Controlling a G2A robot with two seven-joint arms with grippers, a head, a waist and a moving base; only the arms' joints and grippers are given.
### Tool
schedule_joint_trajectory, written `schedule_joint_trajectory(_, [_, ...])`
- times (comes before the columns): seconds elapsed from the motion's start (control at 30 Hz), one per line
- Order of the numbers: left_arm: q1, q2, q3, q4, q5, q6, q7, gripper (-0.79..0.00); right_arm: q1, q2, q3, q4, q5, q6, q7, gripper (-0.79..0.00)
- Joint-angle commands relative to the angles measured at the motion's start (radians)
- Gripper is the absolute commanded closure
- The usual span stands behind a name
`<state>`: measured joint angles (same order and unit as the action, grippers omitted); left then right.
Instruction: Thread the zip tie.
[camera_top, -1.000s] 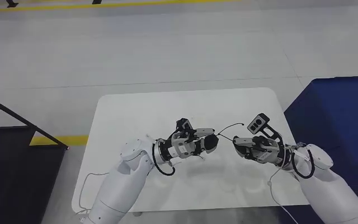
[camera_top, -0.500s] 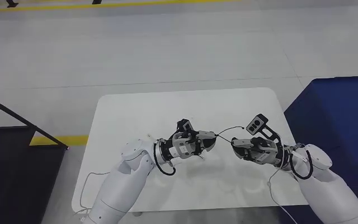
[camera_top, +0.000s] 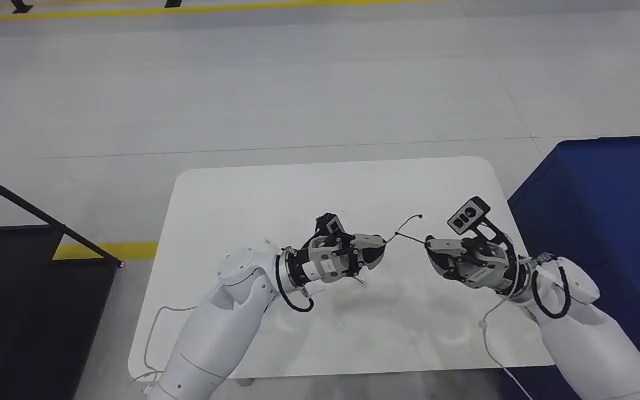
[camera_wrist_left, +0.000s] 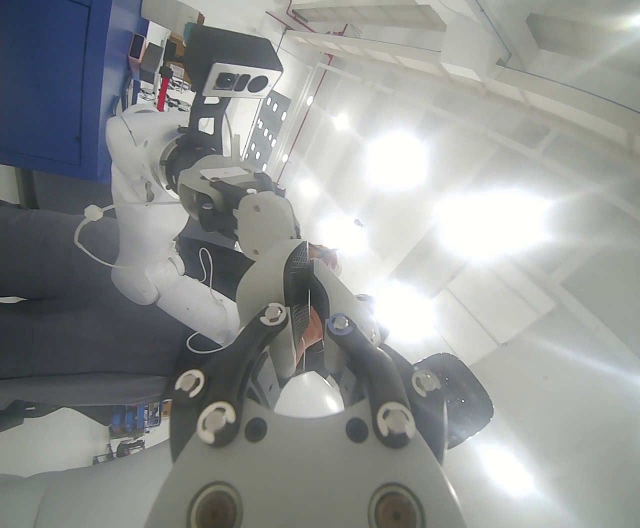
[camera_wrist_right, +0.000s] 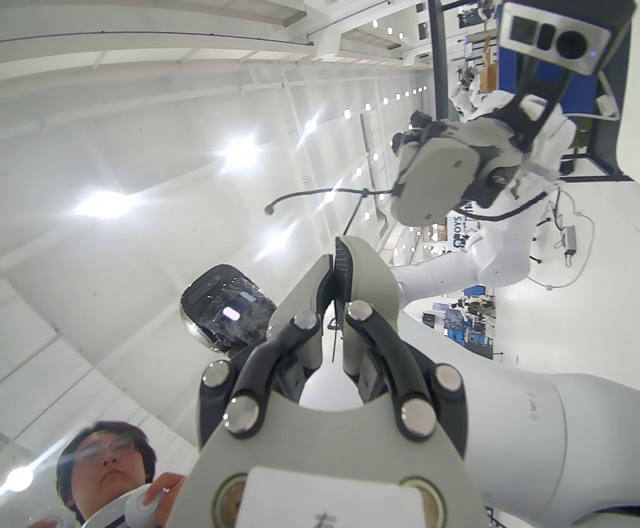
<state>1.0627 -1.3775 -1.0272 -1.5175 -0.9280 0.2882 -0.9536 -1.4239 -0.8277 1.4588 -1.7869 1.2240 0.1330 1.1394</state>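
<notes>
White, round-cornered surface (camera_top: 230, 200) below; above it, left end effector (camera_wrist_left: 306, 256) and right end effector (camera_wrist_right: 334, 250) face off, ribbed pads clamped. Both pinch the thin black zip tie (camera_wrist_right: 365, 192) strung between them, its knobbed end curling free.

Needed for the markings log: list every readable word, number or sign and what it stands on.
No text reads clearly.
Mark on the white arm link: too small.
Sign in the room behind: blurred, partly hidden.
Label on the right wrist: cut off.
White sticker on the other arm's housing: too small.
</notes>
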Motion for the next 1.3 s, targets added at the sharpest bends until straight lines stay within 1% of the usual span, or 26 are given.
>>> schedule_joint_trajectory(0.0, [-0.002, 0.000, 0.002, 0.005, 0.002, 0.003, 0.002, 0.000, -0.008, -0.001, 0.023, -0.004, 0.034, 0.004, 0.017, 0.000])
schedule_joint_trajectory(0.23, [-0.013, 0.001, 0.012, 0.034, 0.014, 0.006, 0.002, 0.000, -0.042, -0.004, 0.100, -0.015, 0.093, 0.003, 0.053, 0.000])
schedule_joint_trajectory(0.47, [-0.016, 0.001, 0.023, 0.044, 0.015, -0.006, -0.008, 0.000, -0.058, -0.013, 0.089, -0.023, 0.061, 0.009, 0.037, 0.000])
schedule_joint_trajectory(0.5, [-0.015, 0.001, 0.021, 0.044, 0.015, -0.011, -0.004, -0.511, -0.059, -0.014, 0.086, -0.024, 0.054, 0.009, 0.037, 0.000])
schedule_joint_trajectory(0.53, [-0.013, 0.001, 0.020, 0.042, 0.010, -0.016, -0.003, -0.785, -0.059, -0.015, 0.084, -0.024, 0.047, 0.009, 0.037, 0.000])
schedule_joint_trajectory(0.67, [-0.003, 0.001, 0.007, 0.047, -0.032, -0.005, 0.013, -0.785, -0.056, -0.019, 0.086, -0.022, 0.047, 0.016, 0.034, 0.000])
schedule_joint_trajectory(0.73, [0.003, -0.001, 0.001, 0.064, -0.092, 0.030, 0.025, -0.785, -0.052, -0.020, 0.093, -0.036, 0.049, 0.028, 0.030, 0.000])
schedule_joint_trajectory(0.8, [0.000, -0.003, -0.009, 0.095, -0.145, 0.059, 0.057, -0.785, -0.049, -0.020, 0.106, -0.069, 0.051, 0.045, 0.028, 0.000])
schedule_joint_trajectory(0.9, [-0.005, -0.007, -0.041, 0.150, -0.233, 0.062, 0.124, -0.785, -0.052, -0.020, 0.125, -0.129, 0.063, 0.095, 0.001, 0.000])
schedule_joint_trajectory(1.0, [-0.011, -0.008, -0.088, 0.180, -0.291, 0.029, 0.186, -0.785, -0.054, -0.020, 0.144, -0.199, 0.086, 0.153, -0.028, 0.000])
schedule_joint_trajectory(1.03, [-0.006, -0.006, -0.102, 0.184, -0.292, 0.011, 0.202, -0.785, -0.057, -0.019, 0.146, -0.214, 0.092, 0.190, -0.046, 0.000])
schedule_joint_trajectory(1.07, [0.003, -0.006, -0.113, 0.184, -0.307, -0.001, 0.214, -0.785, -0.059, -0.017, 0.142, -0.231, 0.091, 0.251, -0.070, 0.000])
schedule_joint_trajectory(1.1, [0.014, -0.006, -0.118, 0.180, -0.327, 0.003, 0.218, -0.785, -0.055, -0.016, 0.142, -0.245, 0.093, 0.303, -0.090, 0.000])
schedule_joint_trajectory(1.17, [0.030, -0.003, -0.133, 0.170, -0.324, -0.008, 0.227, -0.785, -0.055, -0.016, 0.142, -0.245, 0.093, 0.303, -0.090, 0.000])
schedule_joint_trajectory(1.27, [0.030, -0.003, -0.133, 0.170, -0.324, -0.008, 0.227, -0.785, -0.055, -0.016, 0.142, -0.245, 0.093, 0.303, -0.090, 0.000])
